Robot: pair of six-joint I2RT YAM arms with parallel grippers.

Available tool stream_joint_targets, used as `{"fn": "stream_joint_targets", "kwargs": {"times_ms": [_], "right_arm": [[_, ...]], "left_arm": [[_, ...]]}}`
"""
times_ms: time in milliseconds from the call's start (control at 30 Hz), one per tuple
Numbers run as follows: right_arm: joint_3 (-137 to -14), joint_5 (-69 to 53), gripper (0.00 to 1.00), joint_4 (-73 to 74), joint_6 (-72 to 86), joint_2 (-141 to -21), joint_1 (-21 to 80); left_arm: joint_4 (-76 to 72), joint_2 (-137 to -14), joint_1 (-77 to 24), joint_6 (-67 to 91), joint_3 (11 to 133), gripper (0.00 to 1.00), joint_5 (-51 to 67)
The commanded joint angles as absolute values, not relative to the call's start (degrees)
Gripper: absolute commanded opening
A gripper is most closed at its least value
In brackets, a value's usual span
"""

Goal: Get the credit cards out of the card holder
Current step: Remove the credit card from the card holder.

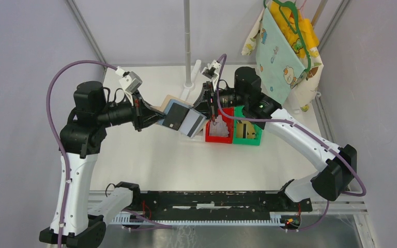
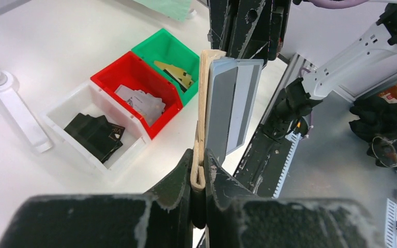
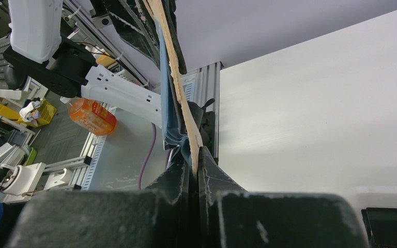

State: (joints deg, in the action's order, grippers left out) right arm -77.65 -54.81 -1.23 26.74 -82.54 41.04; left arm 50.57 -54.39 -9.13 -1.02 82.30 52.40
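Note:
The tan card holder (image 1: 183, 120), with a dark band and a pale blue-grey pocket, hangs in the air between both grippers above the table's middle. My left gripper (image 1: 155, 118) is shut on its left edge, which shows clamped between the jaws in the left wrist view (image 2: 200, 173). My right gripper (image 1: 207, 106) is shut on the opposite end, where the tan edge (image 3: 178, 77) runs into the jaws (image 3: 195, 157). Black credit cards (image 2: 95, 135) lie in the white bin, silver-grey cards (image 2: 140, 102) in the red bin, gold cards (image 2: 178, 76) in the green bin. I cannot tell if any card is inside the holder.
The red bin (image 1: 218, 132) and green bin (image 1: 248, 132) stand side by side under the right gripper; the white bin (image 2: 64, 111) sits beside them. A metal pole (image 1: 187, 41) on a white foot stands behind. Cloths on a hanger (image 1: 281, 46) hang at the back right.

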Motion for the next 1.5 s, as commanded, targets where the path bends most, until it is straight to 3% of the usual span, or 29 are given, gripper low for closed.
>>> {"fn": "stream_joint_targets", "kwargs": {"times_ms": [0,167,267,367,600,900,1100,1367,1467], "right_arm": [[-78.1,-55.8,0.00,-5.8,27.6,-80.4,41.5],[-78.0,-56.5,0.00,-6.4,28.1,-80.3,41.7],[-78.0,-56.4,0.00,-6.2,28.3,-80.2,41.7],[-78.9,-55.6,0.00,-4.5,28.1,-80.2,41.8],[-82.7,-51.2,0.00,7.0,23.2,-80.9,42.3],[-85.1,-49.4,0.00,10.2,22.3,-83.3,44.0],[-86.6,-49.1,0.00,11.2,22.1,-84.0,44.3],[-87.2,-49.0,0.00,13.6,20.3,-84.2,44.3],[-88.3,-48.8,0.07,15.0,19.4,-84.5,44.3]], "left_arm": [[49.3,-54.3,-9.3,-4.8,83.0,0.11,50.8],[49.6,-55.3,-9.3,-3.9,82.3,0.29,50.5],[49.3,-55.8,-9.3,-2.5,81.5,0.34,52.0],[48.9,-56.0,-9.3,-0.8,79.7,0.50,55.3],[47.8,-55.4,-9.3,-1.1,78.2,0.53,52.1],[50.5,-56.8,-9.3,-2.9,74.6,0.62,73.9],[54.2,-57.3,-9.3,-7.5,74.5,0.59,72.6],[55.7,-58.9,-9.3,-7.6,78.0,0.32,64.9],[55.4,-59.1,-9.2,-7.0,79.0,0.25,60.9]]}}
